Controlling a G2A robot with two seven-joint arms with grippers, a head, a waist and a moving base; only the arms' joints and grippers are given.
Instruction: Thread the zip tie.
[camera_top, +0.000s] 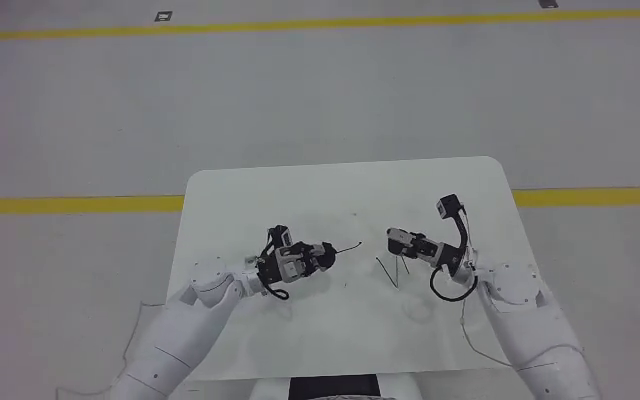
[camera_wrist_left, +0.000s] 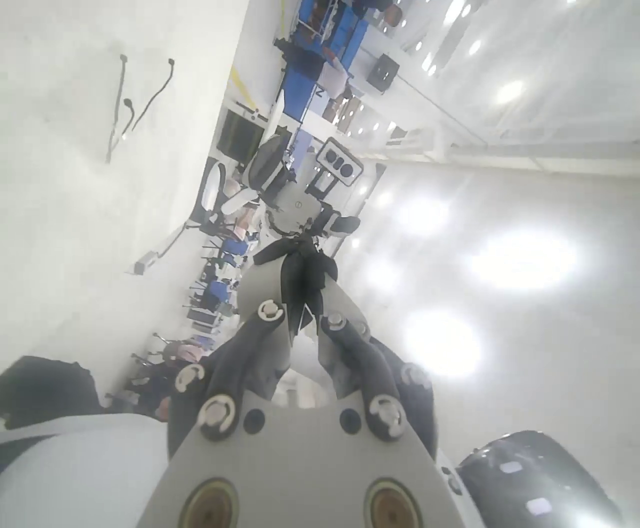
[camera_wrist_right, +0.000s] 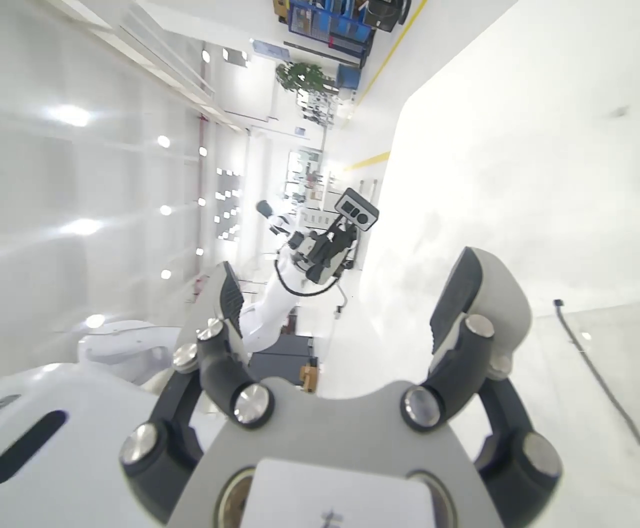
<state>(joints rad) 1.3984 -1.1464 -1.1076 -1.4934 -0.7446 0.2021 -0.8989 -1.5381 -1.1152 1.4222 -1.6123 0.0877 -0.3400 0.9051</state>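
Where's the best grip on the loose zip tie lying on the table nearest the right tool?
Probably mid-strap on the zip tie, coming straight down with the open right tool straddling the strap crosswise. The strap lies flat and thin on the table, so a side approach has little to pinch, and the small head end offers less hold.

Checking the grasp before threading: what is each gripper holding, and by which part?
Left gripper pinches a thin black plastic zip tie at one end; which end is unclear. Right gripper holds nothing.
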